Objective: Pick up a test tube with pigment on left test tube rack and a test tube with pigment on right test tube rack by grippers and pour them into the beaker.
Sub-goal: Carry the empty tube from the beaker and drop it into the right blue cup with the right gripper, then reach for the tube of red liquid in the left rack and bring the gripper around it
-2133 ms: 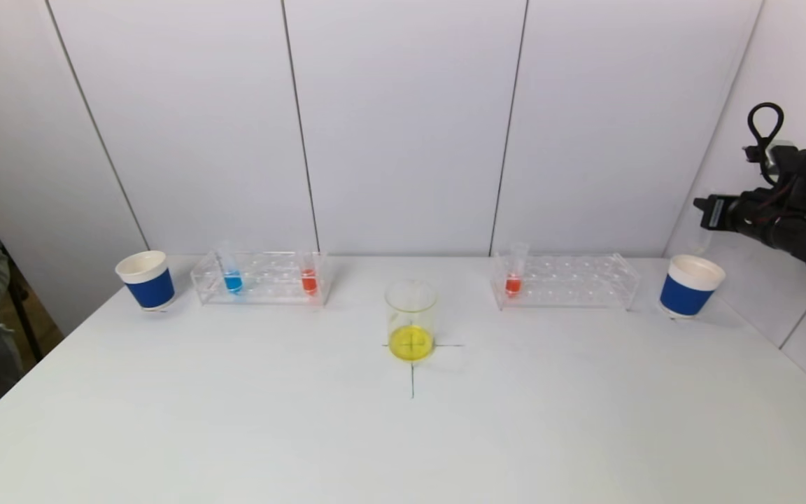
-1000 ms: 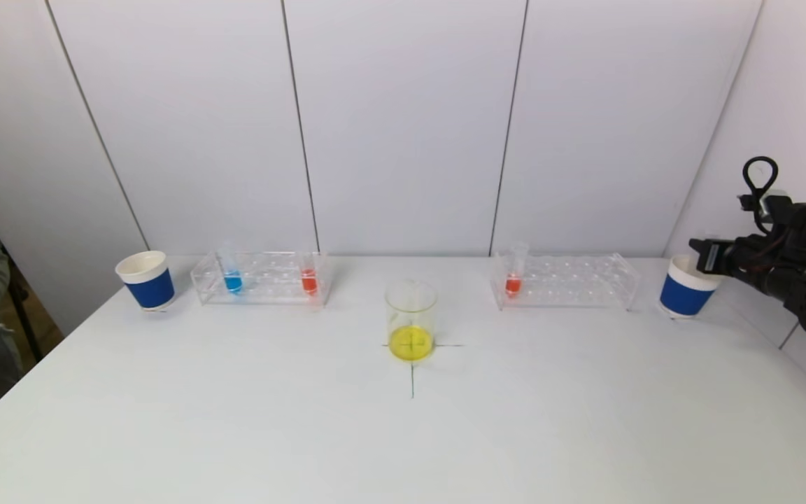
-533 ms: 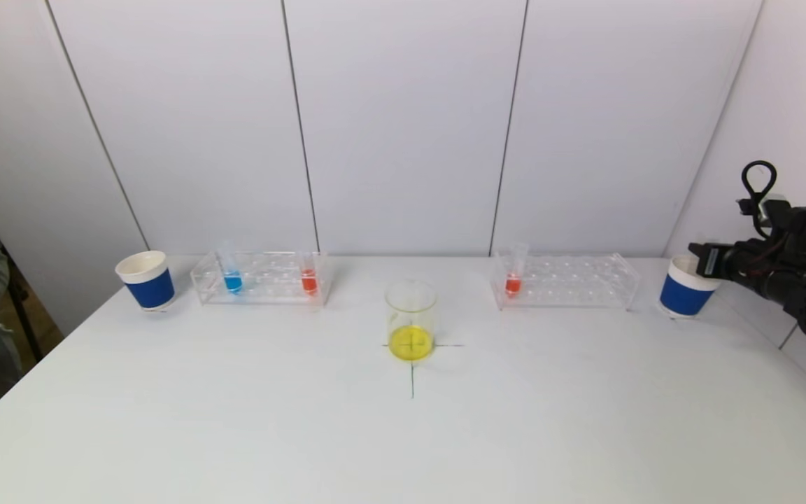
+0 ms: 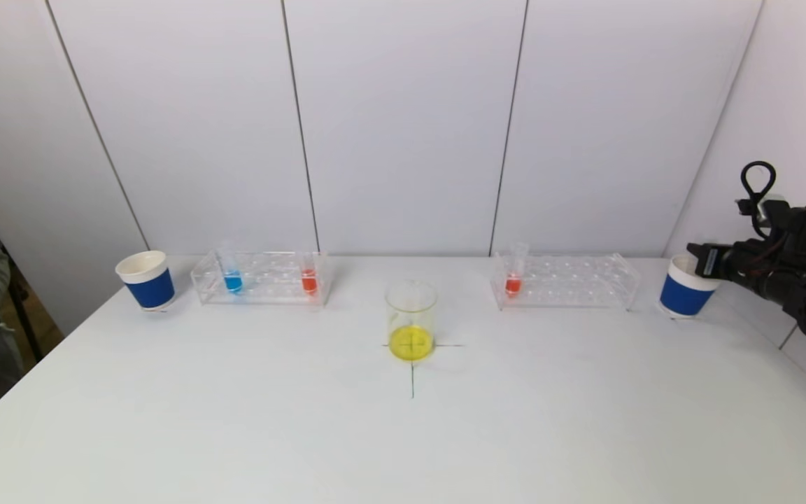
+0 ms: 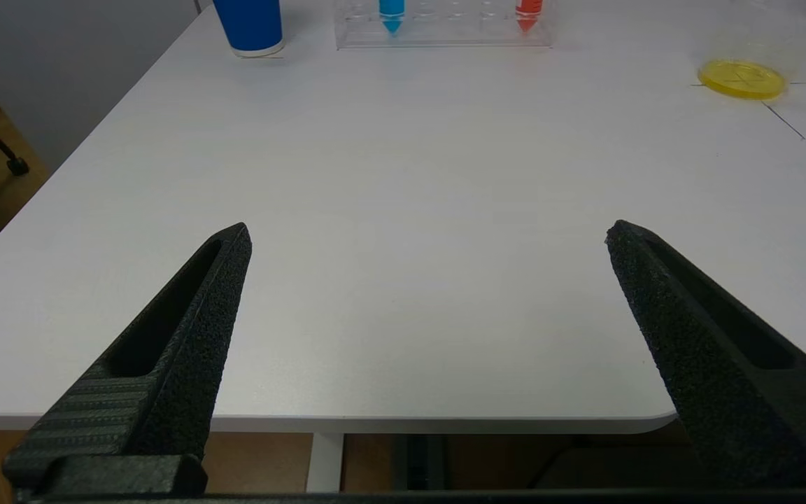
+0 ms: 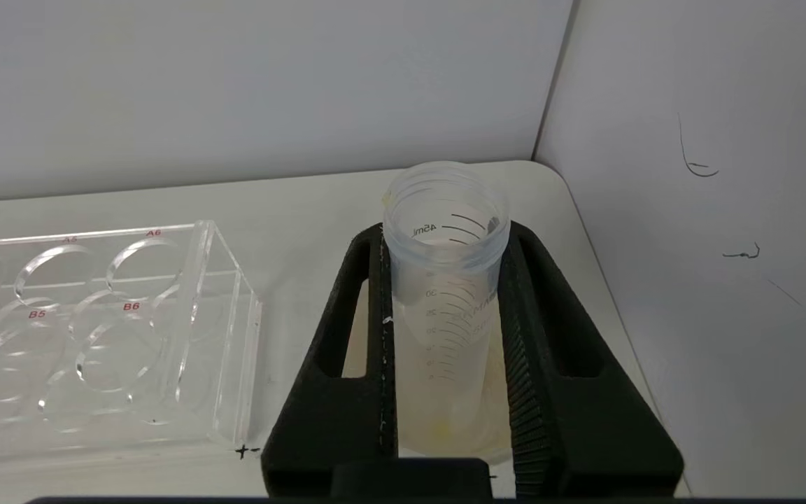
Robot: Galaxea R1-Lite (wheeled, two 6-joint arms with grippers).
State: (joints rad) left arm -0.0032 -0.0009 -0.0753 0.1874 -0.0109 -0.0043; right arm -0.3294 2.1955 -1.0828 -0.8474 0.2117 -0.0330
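The clear beaker [image 4: 411, 318] with yellow liquid stands mid-table on a cross mark. The left test tube rack [image 4: 263, 278] holds a blue tube [image 4: 232, 276] and a red tube [image 4: 308, 276]. A single red tube [image 4: 513, 276] stands in the right test tube rack [image 4: 567, 280]. My right gripper [image 4: 700, 257] hangs over the right blue cup [image 4: 683, 290], shut on an empty clear test tube [image 6: 445, 294] held upright, its lower end down in the cup's mouth. My left gripper [image 5: 429, 229] is open and empty over the table's near edge, outside the head view.
A second blue cup [image 4: 146, 280] stands left of the left rack. The wall runs close behind the racks and along the table's right side next to my right arm. The end of the right rack [image 6: 221, 315] lies just beside the right gripper.
My right arm has come down from above the right blue cup to its rim, carrying the empty tube. Over the last half second it has hardly moved.
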